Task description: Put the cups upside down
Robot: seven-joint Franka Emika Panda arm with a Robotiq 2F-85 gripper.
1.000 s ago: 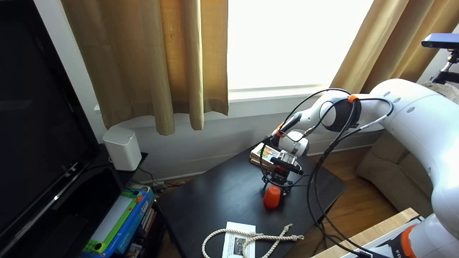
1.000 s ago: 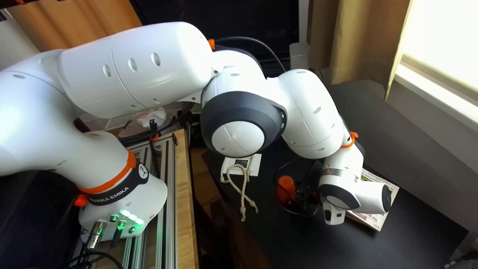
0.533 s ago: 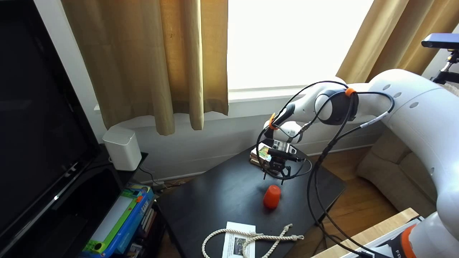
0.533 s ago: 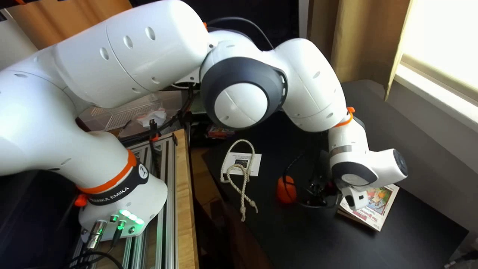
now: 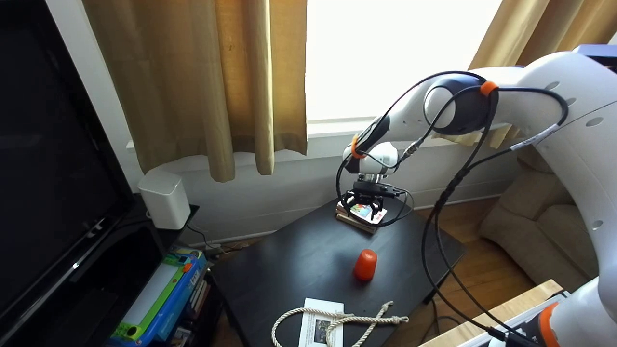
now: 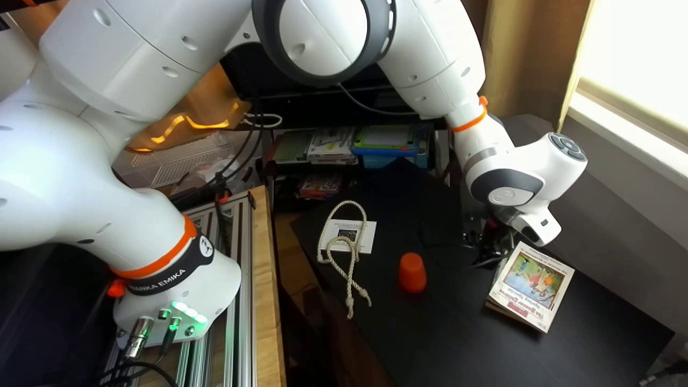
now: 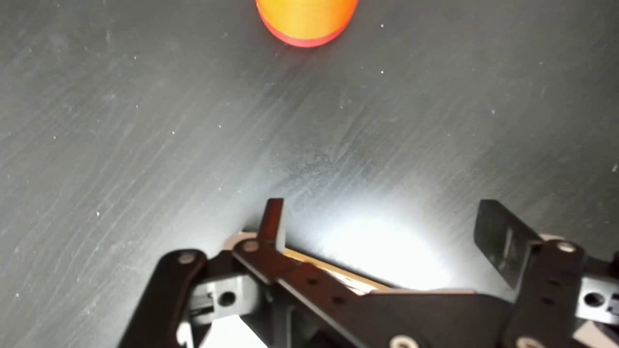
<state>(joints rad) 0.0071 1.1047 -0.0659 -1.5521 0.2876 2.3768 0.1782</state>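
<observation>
One small orange-red cup (image 5: 365,265) stands on the dark table (image 5: 284,262), narrow closed end up and wide end down. It also shows in an exterior view (image 6: 412,273) and is cut off at the top edge of the wrist view (image 7: 307,19). Only one cup shows. My gripper (image 5: 362,212) is open and empty, well above the table and apart from the cup, over the stacked books. In the wrist view its fingers (image 7: 379,212) are wide apart with only table and a book edge beyond them. In an exterior view the gripper (image 6: 489,244) is dark and partly hidden.
A small stack of books (image 6: 532,287) lies near the gripper on the window side. A knotted rope (image 5: 371,319) lies over a white printed sheet (image 6: 367,236) at the table's other end. A window, curtains and a wall border the table.
My gripper has risen from beside the cup and moved away from it, over the books. The cup stays in the same place, narrow end up.
</observation>
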